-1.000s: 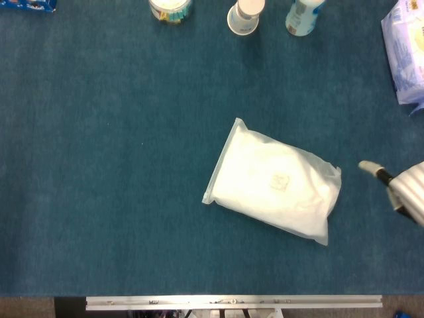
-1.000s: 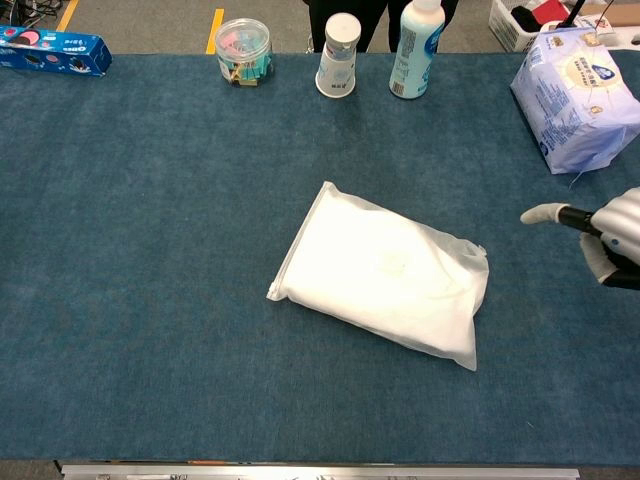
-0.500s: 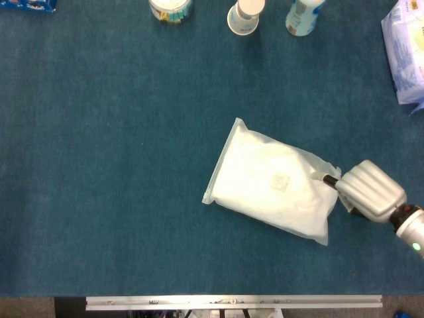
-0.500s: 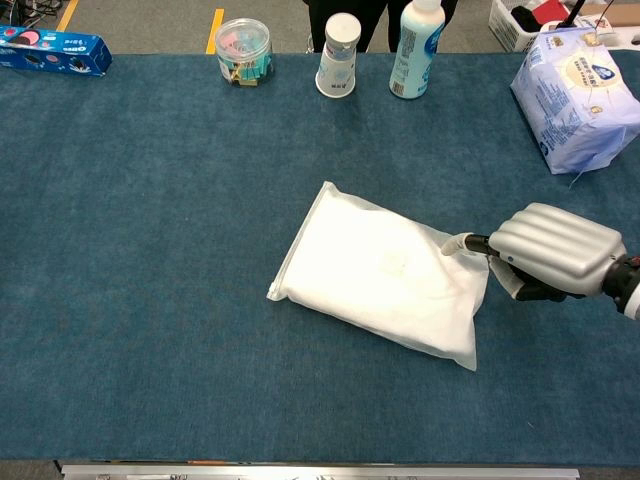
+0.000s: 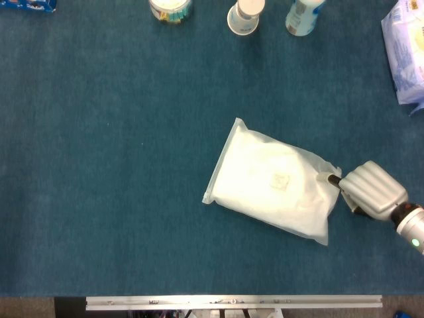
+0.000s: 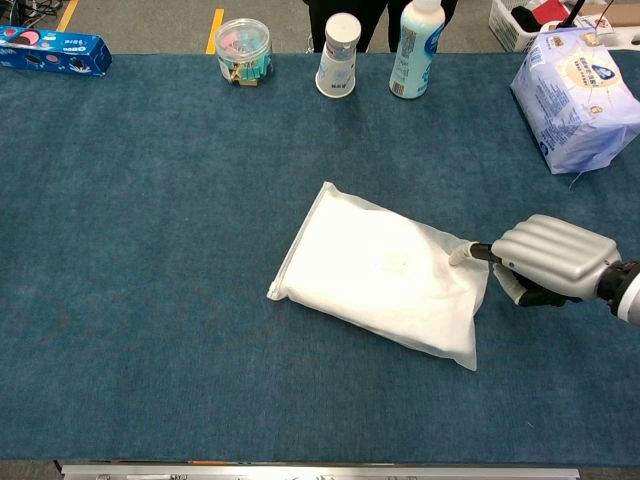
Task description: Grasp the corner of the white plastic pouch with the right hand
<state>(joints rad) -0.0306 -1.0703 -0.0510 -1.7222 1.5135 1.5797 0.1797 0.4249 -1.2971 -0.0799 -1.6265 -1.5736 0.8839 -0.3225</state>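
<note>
The white plastic pouch (image 5: 273,182) (image 6: 385,268) lies flat and slanted on the blue cloth, right of the middle. My right hand (image 5: 371,189) (image 6: 550,260) is low at the pouch's right end, coming in from the right edge. Most of its fingers are curled in beside the pouch's edge. Its index fingertip (image 6: 462,252) reaches out and touches the pouch's far right corner. No part of the pouch is lifted, and I see nothing pinched between thumb and fingers. My left hand shows in neither view.
Along the far edge stand a clear jar of clips (image 6: 243,51), a white lidded bottle and a white bottle (image 6: 414,48). A blue box (image 6: 52,53) lies at the far left, and a blue-and-white tissue pack (image 6: 580,95) at the far right.
The right hand came in from the right edge to the pouch's right end, then drew back slightly rightward. Its index fingertip now sits at the corner. The pouch has not moved.
</note>
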